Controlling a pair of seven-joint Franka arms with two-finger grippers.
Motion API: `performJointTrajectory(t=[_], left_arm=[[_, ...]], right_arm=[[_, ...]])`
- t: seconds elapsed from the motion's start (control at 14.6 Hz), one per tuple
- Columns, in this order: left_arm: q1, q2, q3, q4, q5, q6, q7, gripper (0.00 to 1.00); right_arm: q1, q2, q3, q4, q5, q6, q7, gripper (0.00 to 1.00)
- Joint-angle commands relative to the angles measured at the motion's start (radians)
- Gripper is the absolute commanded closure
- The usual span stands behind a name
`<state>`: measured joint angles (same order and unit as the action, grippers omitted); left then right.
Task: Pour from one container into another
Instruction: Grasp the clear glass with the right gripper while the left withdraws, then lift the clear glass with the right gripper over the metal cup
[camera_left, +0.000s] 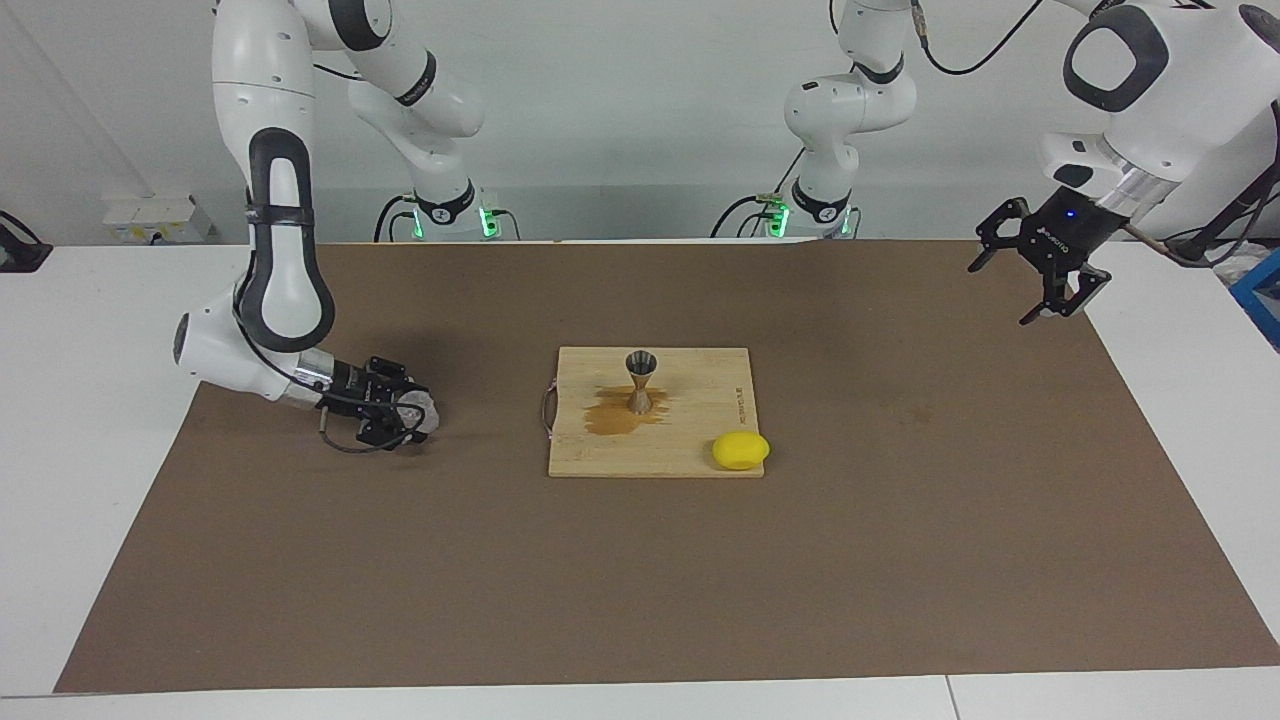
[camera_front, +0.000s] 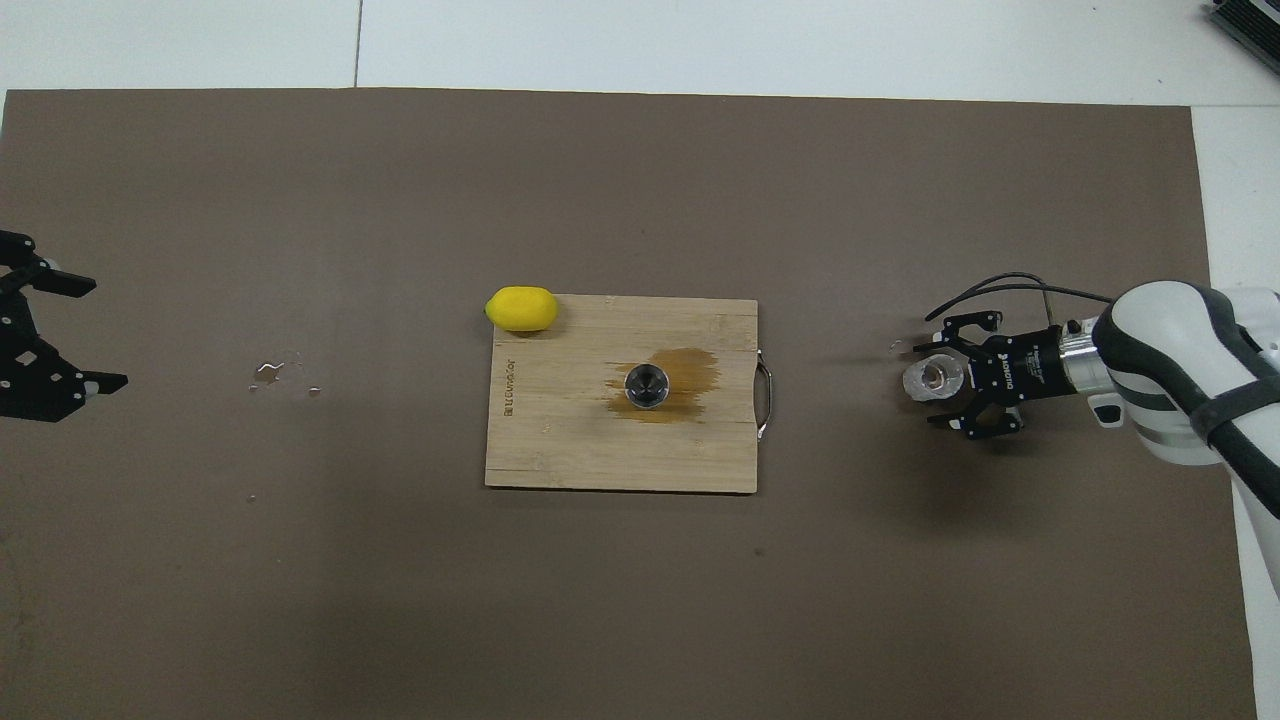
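Observation:
The clear squat cup (camera_left: 421, 411) stands on the brown mat toward the right arm's end, also in the overhead view (camera_front: 925, 380). My right gripper (camera_left: 408, 413) lies low and tilted downward at the cup, open, with one finger on each side of it and a gap to each (camera_front: 940, 372). The silvery hourglass jigger (camera_left: 640, 380) stands upright on the wooden board (camera_left: 705, 385), on a wet brown stain (camera_front: 690, 370); from overhead I look into the jigger's top cone (camera_front: 647, 385). My left gripper (camera_left: 1040, 278) hangs open in the air over the mat's edge at the left arm's end (camera_front: 75, 335).
A yellow lemon (camera_left: 741, 450) lies at the board's corner farthest from the robots, toward the left arm's end (camera_front: 521, 308). A few water drops (camera_front: 275, 372) sit on the mat between the board and the left gripper. The board's metal handle (camera_front: 766, 398) faces the cup.

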<state>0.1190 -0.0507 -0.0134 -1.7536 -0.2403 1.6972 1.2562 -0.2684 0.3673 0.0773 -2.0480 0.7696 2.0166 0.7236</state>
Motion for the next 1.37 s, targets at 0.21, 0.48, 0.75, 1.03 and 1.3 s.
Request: performJointTrajectory(t=[0.21, 0.48, 0.75, 1.03, 1.3], left_arm=[[-0.013, -0.008, 0.0, 0.025, 0.052, -0.057, -0.518, 0.0], [-0.013, -0.014, -0.004, 0.019, 0.053, -0.056, -0.885, 0.0], [-0.012, -0.026, -0.004, 0.008, 0.055, -0.093, -0.893, 0.0], [0.002, -0.027, 0.0, 0.014, 0.096, -0.093, -0.922, 0.0], [-0.061, -0.028, -0.031, 0.057, 0.271, -0.062, -1.07, 0.0]], right_arm=[[-0.008, -0.005, 0.004, 0.025, 0.037, -0.028, -0.027, 0.88], [0.036, -0.057, 0.009, 0.04, 0.036, -0.029, 0.077, 1.0], [0.154, -0.134, 0.007, 0.042, 0.02, 0.025, 0.236, 1.0], [0.287, -0.166, 0.002, 0.061, -0.028, 0.097, 0.425, 1.0], [0.394, -0.156, 0.006, 0.158, -0.194, 0.102, 0.665, 1.0]])
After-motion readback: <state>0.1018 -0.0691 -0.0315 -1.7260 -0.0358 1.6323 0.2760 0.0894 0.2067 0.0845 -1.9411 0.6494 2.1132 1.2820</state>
